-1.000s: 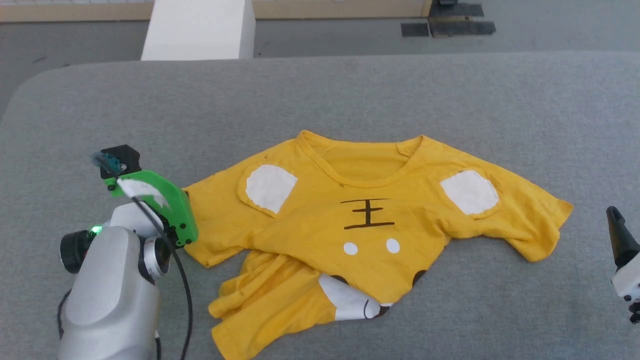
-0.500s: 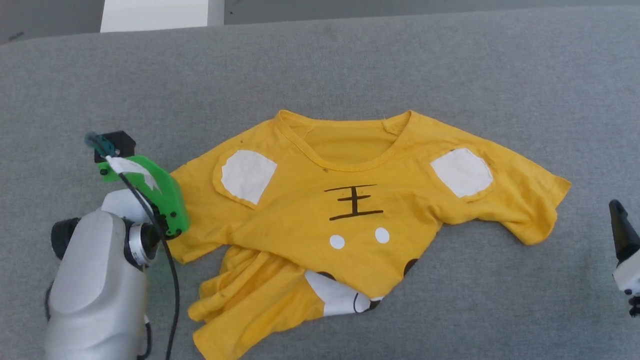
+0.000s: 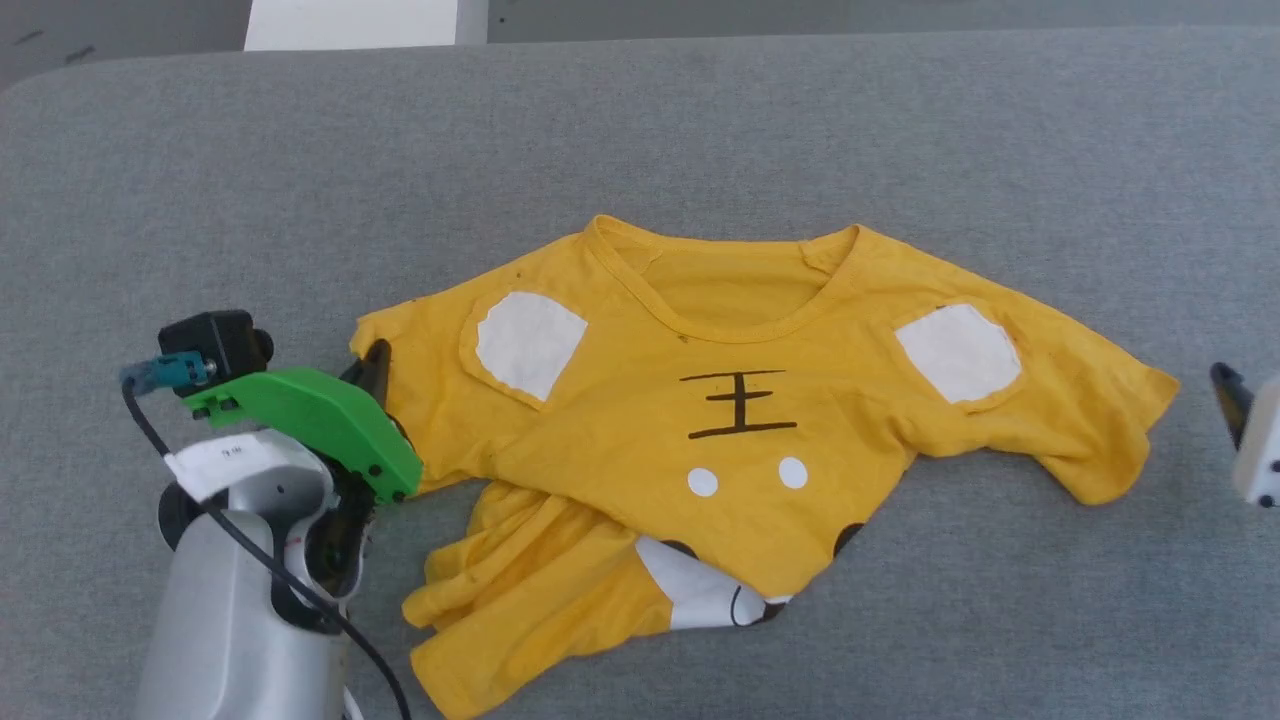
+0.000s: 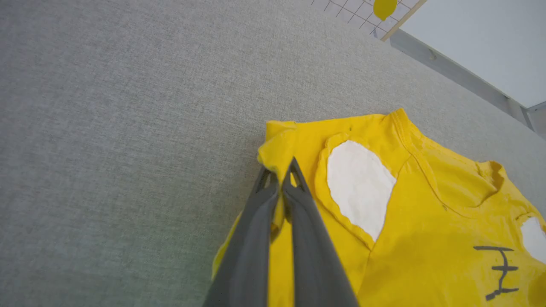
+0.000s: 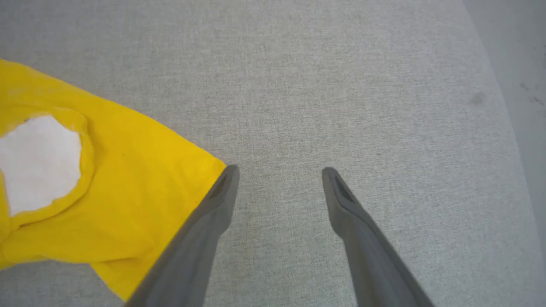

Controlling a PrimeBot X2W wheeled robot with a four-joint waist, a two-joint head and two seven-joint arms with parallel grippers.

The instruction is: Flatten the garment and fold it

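Note:
The garment [image 3: 740,440], a yellow T-shirt with white patches and black marks, lies face up and crumpled on the grey table [image 3: 640,130], its lower part bunched toward the front left. My left gripper [image 3: 378,362] is shut on the edge of its left sleeve. In the left wrist view the two dark fingers [image 4: 298,221] pinch yellow cloth of the garment [image 4: 405,221] at the left gripper [image 4: 279,172]. My right gripper [image 5: 279,172] stands open over bare table, just right of the other sleeve of the garment [image 5: 106,179], and shows at the right edge as the right gripper [image 3: 1235,395].
A white block [image 3: 360,22] stands beyond the table's far edge at the upper left. Grey floor [image 5: 533,64] lies past the rounded table edge in the right wrist view. A pale wall [image 4: 482,38] rises behind the table in the left wrist view.
My left gripper has closed on the left sleeve's edge and lifted it a little. The head camera has shifted, so the whole picture sits differently. The right gripper stays open.

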